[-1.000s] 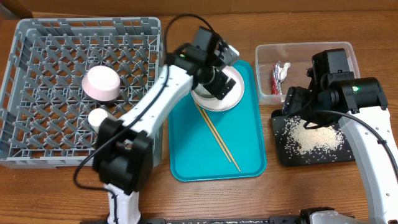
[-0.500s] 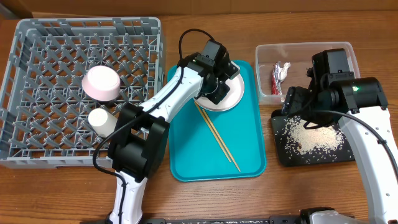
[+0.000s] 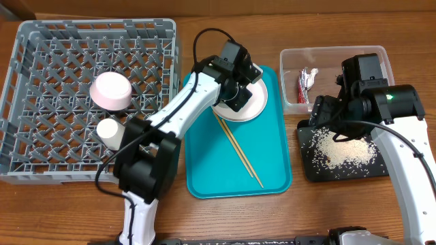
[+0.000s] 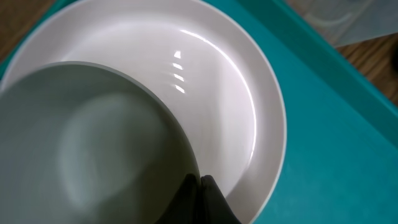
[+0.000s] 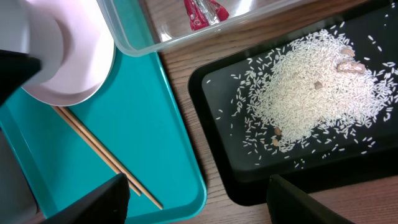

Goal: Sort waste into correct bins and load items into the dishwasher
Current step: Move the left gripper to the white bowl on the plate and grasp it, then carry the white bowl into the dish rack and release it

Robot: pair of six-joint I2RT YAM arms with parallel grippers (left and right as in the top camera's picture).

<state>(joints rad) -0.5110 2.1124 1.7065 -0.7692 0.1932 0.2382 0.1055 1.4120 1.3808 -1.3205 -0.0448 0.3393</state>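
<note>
Two arms are recorded over the table. The grey dish rack (image 3: 41,82) occupies the left side and is the largest object. The teal tray (image 3: 266,170) lies just right of it. Right of the teal tray, the black tray (image 3: 310,167) lies at the near side and the clear tub (image 3: 327,64) at the far side.

The white plate (image 3: 255,100) is seen at the far end of the teal tray. The pale grey bowl (image 4: 81,149) is being lifted off this plate. The left gripper (image 4: 199,182) is lifting the bowl, with its jaws pressed together on the near rim, which is pinched between them.

The whitish-pink bowl (image 3: 111,90) is lodged among the pegs of the rack, and the white cup (image 3: 109,131) is noted in the rack just in front of it.

The chopsticks (image 3: 238,150) lie together diagonally on the teal tray, one end near the plate.

The rice (image 3: 340,148) is heaped in the black tray, with loose grains scattered around the heap. The right gripper (image 5: 199,180) is held above the left edge of this tray, jaws spread wide, with nothing between them.

The foil wrapper (image 3: 304,82) lies in the left part of the clear tub.
</note>
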